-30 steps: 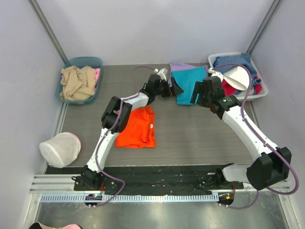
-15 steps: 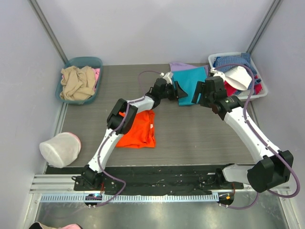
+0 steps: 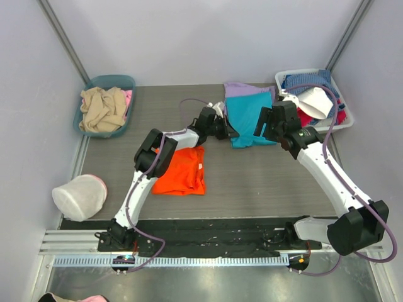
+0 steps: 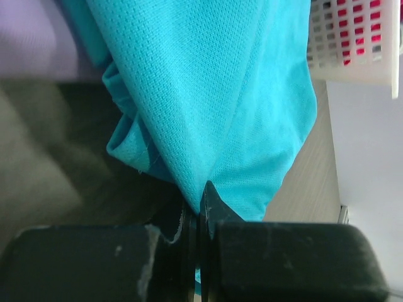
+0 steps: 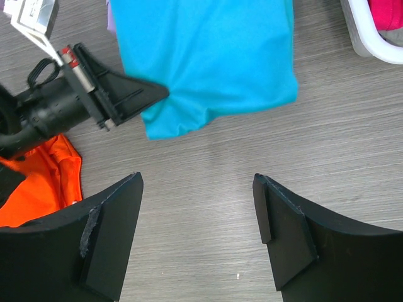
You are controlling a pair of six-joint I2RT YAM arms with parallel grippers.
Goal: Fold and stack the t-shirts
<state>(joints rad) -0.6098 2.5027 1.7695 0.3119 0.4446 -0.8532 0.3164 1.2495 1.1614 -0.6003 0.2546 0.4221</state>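
Note:
The teal t-shirt (image 3: 247,114) lies at the back of the table, partly over the lavender t-shirt (image 3: 241,89). My left gripper (image 3: 230,131) is shut on the teal shirt's near-left edge (image 4: 208,126), and the cloth bunches into folds at the pinch (image 4: 203,194). The orange t-shirt (image 3: 182,168) lies flat in the middle, under the left arm. My right gripper (image 5: 196,177) hangs open over bare table just in front of the teal shirt (image 5: 208,56), holding nothing. In the right wrist view the left gripper (image 5: 151,94) shows at the shirt's corner, and the orange shirt (image 5: 38,189) sits at the left edge.
A teal basket (image 3: 123,80) with beige and pink clothes stands at the back left. A white basket (image 3: 345,123) full of clothes stands at the back right, close to the right arm. A white mesh bag (image 3: 79,196) lies at the front left. Walls enclose the table.
My left gripper went from open to shut on the teal shirt's edge, then drew it slightly nearer, bunching the cloth. The right gripper stayed open and hardly moved.

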